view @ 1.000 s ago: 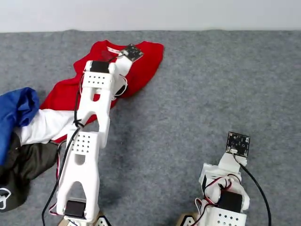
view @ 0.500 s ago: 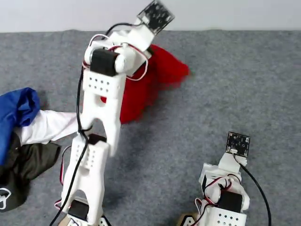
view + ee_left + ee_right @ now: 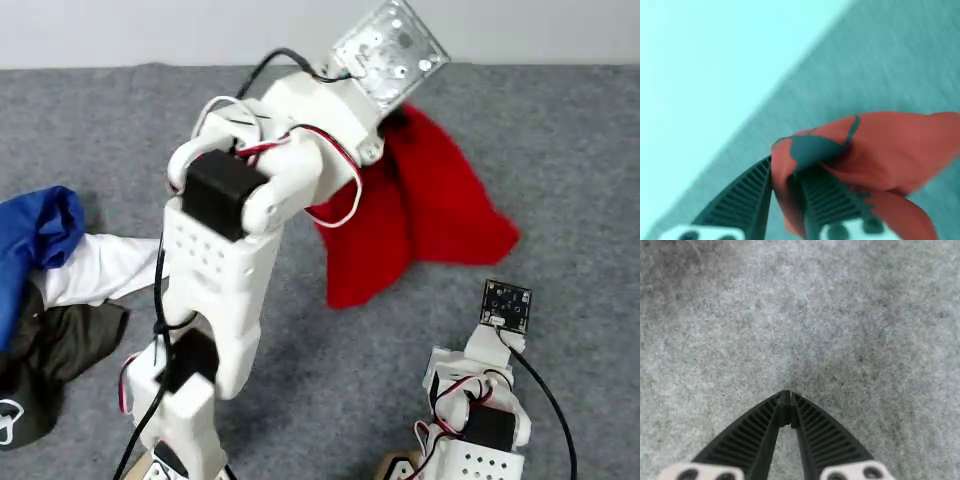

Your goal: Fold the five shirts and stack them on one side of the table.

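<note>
- The red shirt (image 3: 420,230) hangs from the left gripper (image 3: 785,170) over the far middle of the table (image 3: 570,150). It spreads down and toward the right arm's side. You cannot tell from here whether its lower edge rests on the grey cover or floats just above it.
- Treat it as light, soft and limp. It has no stiffness, so it bunches and swings wherever the claw leads. It looks unlikely to tear or slip on the felt-like cover.
- The left gripper's jaws are pinched on a small bunched fold of the red shirt. In the left wrist view the cloth wraps over one fingertip. Only a little fabric is caught, so a sharp pull could free it.
- For a clean fold, you probably want a hold at a shoulder seam or a hem corner, not a mid-body bunch. Which part is pinched now is not clear.
- The right gripper (image 3: 790,399) sits low near its base with its jaws pressed together on nothing, pointing at bare grey cover. It is free to take a second corner, so the shirt can be spread flat.
- At the table's left edge, well apart from the red one, lie a blue shirt (image 3: 35,235), a white shirt (image 3: 110,265) and a dark shirt (image 3: 60,345). They are crumpled and overlap one another.
</note>
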Available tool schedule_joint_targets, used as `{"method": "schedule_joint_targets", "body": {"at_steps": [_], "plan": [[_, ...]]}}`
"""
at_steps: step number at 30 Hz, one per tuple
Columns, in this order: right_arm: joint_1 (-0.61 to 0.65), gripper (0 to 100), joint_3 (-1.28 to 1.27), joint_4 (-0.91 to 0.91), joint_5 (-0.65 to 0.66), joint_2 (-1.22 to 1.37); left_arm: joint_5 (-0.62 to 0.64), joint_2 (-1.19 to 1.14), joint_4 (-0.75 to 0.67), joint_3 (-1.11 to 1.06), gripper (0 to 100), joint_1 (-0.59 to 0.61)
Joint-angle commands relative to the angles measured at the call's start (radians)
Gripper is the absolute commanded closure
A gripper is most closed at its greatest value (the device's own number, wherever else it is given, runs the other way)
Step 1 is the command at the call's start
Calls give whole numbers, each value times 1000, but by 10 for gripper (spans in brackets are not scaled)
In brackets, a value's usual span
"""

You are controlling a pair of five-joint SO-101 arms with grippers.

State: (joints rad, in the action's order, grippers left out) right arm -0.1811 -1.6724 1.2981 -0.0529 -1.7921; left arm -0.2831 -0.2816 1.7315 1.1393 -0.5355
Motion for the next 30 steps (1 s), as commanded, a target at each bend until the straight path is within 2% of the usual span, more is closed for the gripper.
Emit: {"method": "schedule_joint_targets", "body": {"at_steps": [1,7,11,17,24,30], "plan": [[-15,987,-12,4,-8,-12,9,164,25,-389,995,-31],[-15,987,-12,4,-8,-12,-2,368,23,-997,995,-129],[-15,987,-12,4,-8,-12,-2,431,-3,-1225,994,-123],[-15,987,-12,4,-8,-12,-38,439,-35,-1336,990,52],[-15,987,-12,4,-8,-12,-91,439,-37,-1445,912,261],[-12,987,-12,4,-8,-12,-83,446,-3,-1463,884,310]]}}
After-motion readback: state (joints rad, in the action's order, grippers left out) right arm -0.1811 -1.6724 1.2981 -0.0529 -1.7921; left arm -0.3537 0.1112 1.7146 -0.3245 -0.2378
